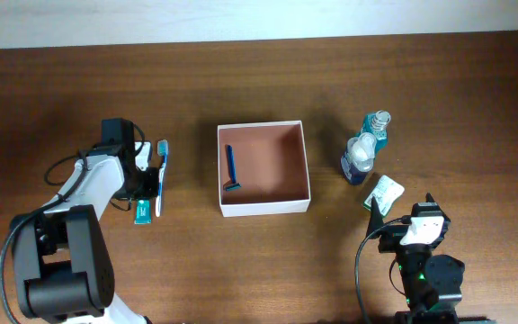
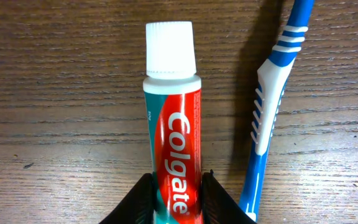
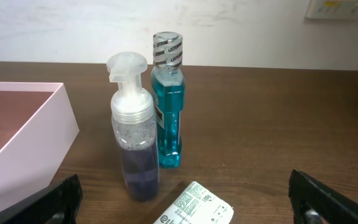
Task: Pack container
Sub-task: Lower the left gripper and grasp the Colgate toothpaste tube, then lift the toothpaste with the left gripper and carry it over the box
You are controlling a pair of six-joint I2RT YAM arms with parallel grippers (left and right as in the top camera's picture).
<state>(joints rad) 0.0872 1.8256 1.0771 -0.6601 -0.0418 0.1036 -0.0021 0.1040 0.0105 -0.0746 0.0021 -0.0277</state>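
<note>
The container (image 1: 264,206) is a square white box with a reddish-brown inside, at the table's middle. A blue razor (image 1: 231,169) lies in its left part. My left gripper (image 2: 176,194) is closing on a red and teal Colgate toothpaste tube (image 2: 173,118) (image 1: 143,212) that lies on the table to the left of the container. A blue and white toothbrush (image 2: 267,112) lies just beside the tube. My right gripper (image 3: 194,198) is wide open and empty, raised near a white packet (image 3: 194,210), to the right of the container's wall (image 3: 39,134).
A clear foam pump bottle (image 3: 134,149) and a teal mouthwash bottle (image 3: 168,112) stand together right of the container, also in the overhead view (image 1: 365,151). The white packet (image 1: 384,191) lies in front of them. The toothbrush (image 1: 161,175) lies lengthwise left of the container.
</note>
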